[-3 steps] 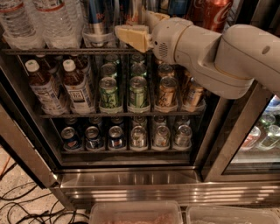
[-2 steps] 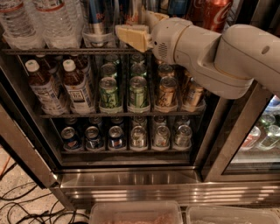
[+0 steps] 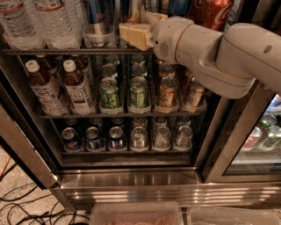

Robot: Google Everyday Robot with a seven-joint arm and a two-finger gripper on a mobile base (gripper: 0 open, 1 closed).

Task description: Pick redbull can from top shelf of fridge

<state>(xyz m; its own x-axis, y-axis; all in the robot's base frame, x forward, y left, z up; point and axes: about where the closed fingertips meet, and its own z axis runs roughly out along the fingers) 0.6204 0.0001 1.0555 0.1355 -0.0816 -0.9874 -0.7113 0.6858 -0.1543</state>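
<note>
The redbull can (image 3: 97, 18), blue and silver with red lettering, stands on the top shelf (image 3: 44, 51) of the fridge (image 3: 131, 180), behind a clear plastic guide. Its top is cut off by the frame's upper edge. My gripper (image 3: 139, 31), on a thick white arm (image 3: 219, 52) that reaches in from the right, is at top-shelf height just to the right of the redbull can. What lies directly behind the gripper is hidden.
Water bottles (image 3: 52, 22) stand left of the redbull can and a red Coca-Cola can (image 3: 217, 11) to the right. Green cans (image 3: 109, 92) and capped bottles (image 3: 74, 83) fill the middle rack, with more cans (image 3: 140, 136) below. Plastic bins (image 3: 136, 215) and floor cables (image 3: 26, 206) are in front.
</note>
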